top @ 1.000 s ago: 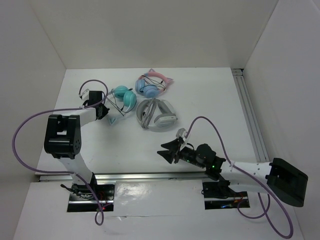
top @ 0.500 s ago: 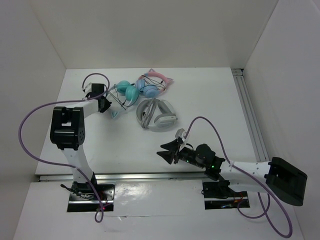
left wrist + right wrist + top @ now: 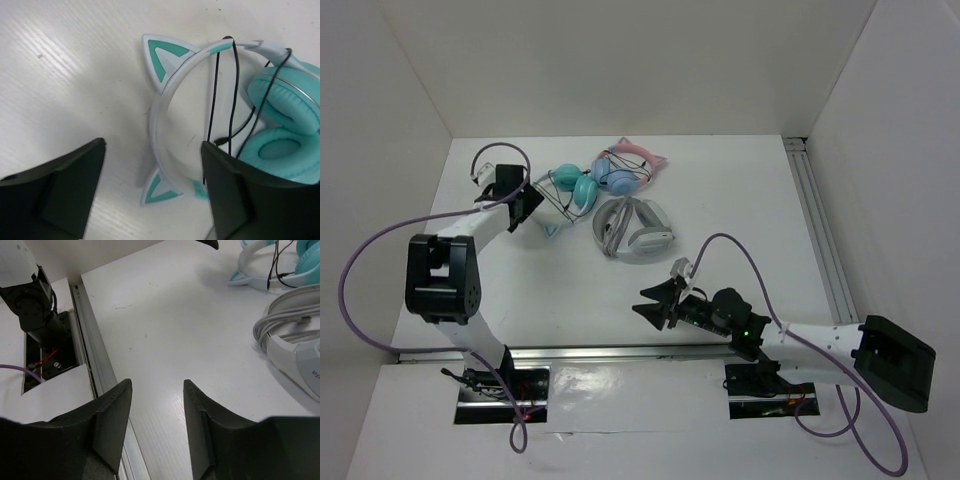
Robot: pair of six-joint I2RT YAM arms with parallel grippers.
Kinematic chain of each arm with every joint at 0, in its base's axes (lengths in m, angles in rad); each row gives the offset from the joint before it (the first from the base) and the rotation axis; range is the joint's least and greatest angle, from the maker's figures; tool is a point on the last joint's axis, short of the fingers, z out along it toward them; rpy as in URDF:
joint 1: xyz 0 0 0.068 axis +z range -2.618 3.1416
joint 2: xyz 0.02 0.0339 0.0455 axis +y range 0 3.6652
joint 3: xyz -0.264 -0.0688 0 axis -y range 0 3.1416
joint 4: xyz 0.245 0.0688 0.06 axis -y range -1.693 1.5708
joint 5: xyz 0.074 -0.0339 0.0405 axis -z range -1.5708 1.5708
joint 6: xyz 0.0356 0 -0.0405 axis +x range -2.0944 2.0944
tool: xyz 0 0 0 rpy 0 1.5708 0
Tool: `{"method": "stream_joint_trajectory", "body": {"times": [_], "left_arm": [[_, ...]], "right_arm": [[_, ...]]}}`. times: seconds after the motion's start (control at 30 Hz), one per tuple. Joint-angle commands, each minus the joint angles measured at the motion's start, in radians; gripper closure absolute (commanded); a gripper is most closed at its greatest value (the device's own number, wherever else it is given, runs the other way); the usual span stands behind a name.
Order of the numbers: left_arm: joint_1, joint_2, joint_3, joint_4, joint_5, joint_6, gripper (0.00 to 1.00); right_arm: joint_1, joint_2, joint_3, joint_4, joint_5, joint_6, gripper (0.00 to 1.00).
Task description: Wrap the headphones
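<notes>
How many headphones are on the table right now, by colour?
Teal headphones: 1
Blue-and-pink headphones: 1
Grey-white headphones: 1
Total: 3

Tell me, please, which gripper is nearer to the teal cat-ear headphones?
Left. The left gripper sits open at the headband of the teal headphones; the right gripper is far off, on the near side of the grey-white headphones.
</notes>
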Motion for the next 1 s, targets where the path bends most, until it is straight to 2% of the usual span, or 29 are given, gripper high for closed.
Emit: {"method": "stream_joint_trajectory", "body": {"times": [0.0,0.03,0.1,0.13,0.17,0.23,0.27,0.37,0.4,0.5,0.57,0.63,0.73,0.8,0.97], "left_arm": [[0.000,-0.146,-0.038,-0.047,-0.060,-0.040,0.04],[-0.011,-0.216,-0.058,-0.060,-0.060,-0.040,0.00],[-0.023,-0.287,-0.058,-0.118,-0.060,-0.040,0.00],[-0.043,-0.362,-0.058,-0.145,-0.060,-0.040,0.00],[-0.057,-0.399,-0.058,-0.171,-0.060,-0.040,0.00],[-0.112,-0.476,-0.047,-0.267,-0.060,-0.016,0.00],[-0.130,-0.549,-0.047,-0.310,-0.060,-0.002,0.00],[-0.218,-0.669,-0.038,-0.434,-0.012,0.050,0.00],[-0.241,-0.715,-0.052,-0.458,-0.002,0.064,0.00],[-0.307,-0.919,-0.085,-0.559,0.035,0.093,0.00],[-0.330,-1.071,-0.098,-0.617,0.035,0.107,0.00],[-0.330,-1.162,-0.087,-0.704,0.035,0.144,0.00],[-0.330,-1.330,-0.059,-0.752,0.066,0.185,0.00],[-0.330,-1.431,-0.059,-0.771,0.094,0.204,0.00],[-0.330,-1.553,-0.082,-0.824,0.072,0.204,0.00]], "right_arm": [[0.015,-0.035,0.062,0.029,-0.010,-0.010,0.45],[0.015,-0.046,0.073,-0.024,0.017,-0.001,0.39],[0.026,-0.069,0.131,-0.105,0.074,0.016,0.00],[0.026,-0.069,0.160,-0.160,0.176,0.031,0.00],[0.026,-0.095,0.232,-0.290,0.220,0.043,0.00],[0.036,-0.107,0.319,-0.439,0.336,0.082,0.00],[0.045,-0.116,0.406,-0.594,0.378,0.102,0.00],[0.058,-0.136,0.531,-0.820,0.508,0.171,0.00],[0.058,-0.156,0.600,-0.956,0.524,0.180,0.00],[0.067,-0.210,0.718,-1.207,0.574,0.214,0.00],[0.067,-0.251,0.754,-1.299,0.597,0.234,0.00],[0.067,-0.320,0.798,-1.412,0.614,0.249,0.00],[0.067,-0.382,0.875,-1.539,0.624,0.264,0.00],[0.067,-0.400,0.907,-1.578,0.624,0.274,0.00],[0.067,-0.435,0.967,-1.644,0.624,0.274,0.00]]}}
